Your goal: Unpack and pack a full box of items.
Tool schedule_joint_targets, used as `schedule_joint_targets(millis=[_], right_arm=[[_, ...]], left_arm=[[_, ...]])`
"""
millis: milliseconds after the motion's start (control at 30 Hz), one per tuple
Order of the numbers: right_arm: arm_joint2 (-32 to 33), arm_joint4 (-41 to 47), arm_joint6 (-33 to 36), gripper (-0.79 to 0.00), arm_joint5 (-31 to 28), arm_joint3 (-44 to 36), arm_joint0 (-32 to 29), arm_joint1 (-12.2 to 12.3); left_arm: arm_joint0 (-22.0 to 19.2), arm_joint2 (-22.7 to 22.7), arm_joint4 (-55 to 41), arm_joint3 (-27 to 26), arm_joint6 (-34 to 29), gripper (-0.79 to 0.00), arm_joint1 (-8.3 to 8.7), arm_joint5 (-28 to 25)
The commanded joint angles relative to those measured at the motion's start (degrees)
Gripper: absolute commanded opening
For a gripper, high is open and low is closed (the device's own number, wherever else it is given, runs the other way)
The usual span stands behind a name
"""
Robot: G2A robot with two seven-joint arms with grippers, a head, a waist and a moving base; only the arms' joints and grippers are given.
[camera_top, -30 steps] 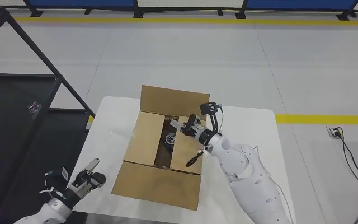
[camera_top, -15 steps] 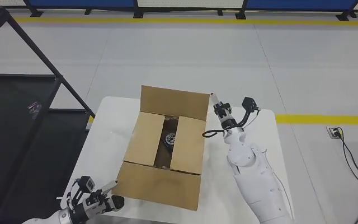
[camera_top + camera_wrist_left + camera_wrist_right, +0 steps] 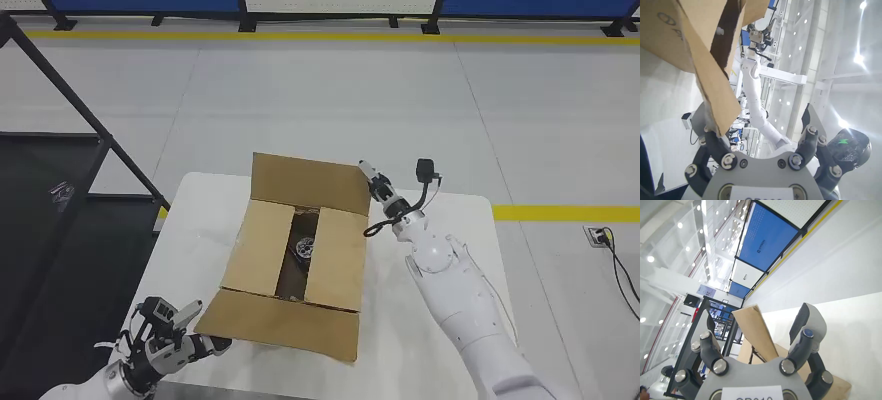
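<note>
two spread grippers, two flaps of the cardboard box (image 3: 258, 250): the far flap (image 3: 755, 325) stands between the fingers of the right gripper (image 3: 368, 176), unpinched. the near flap (image 3: 715, 91) lies against one finger of the left gripper (image 3: 203, 328), nothing grasped.

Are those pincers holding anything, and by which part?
Nothing is clamped. The right pincer stands open around a corner of the far box flap; the left pincer stands open at a corner of the near box flap.
</note>
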Motion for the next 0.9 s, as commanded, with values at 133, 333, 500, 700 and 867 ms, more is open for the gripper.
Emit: schedule_joint_targets(millis=[133,333,500,700,867], right_arm=[[2.06,3.14,6.27,0.0,-11.35,0.25,-0.46,1.12],[3.87,4.44,14.34,0.0,-16.3,-5.89,-3.57,2.83],[4.49,4.08,20.18,0.0,-14.1,-14.7,-7.25,4.04],[4.61,2.78,26.23,0.0,-2.11,-28.57,-12.18,5.17],[4.63,-0.26,27.57,0.0,7.45,-38.61,-15.91,5.8]], left_arm=[[-0.82,2.39,-2.68,-2.71,9.64,0.0,-0.6,-0.9],[-2.28,5.81,-0.48,-4.43,16.35,0.0,-1.06,-3.67],[-4.17,9.22,3.93,-5.16,22.74,0.0,-1.48,-6.57],[-7.05,13.51,11.95,-4.62,30.52,0.0,-1.98,-9.04],[-9.27,16.69,15.97,-3.2,34.23,0.0,-2.37,-9.35]])
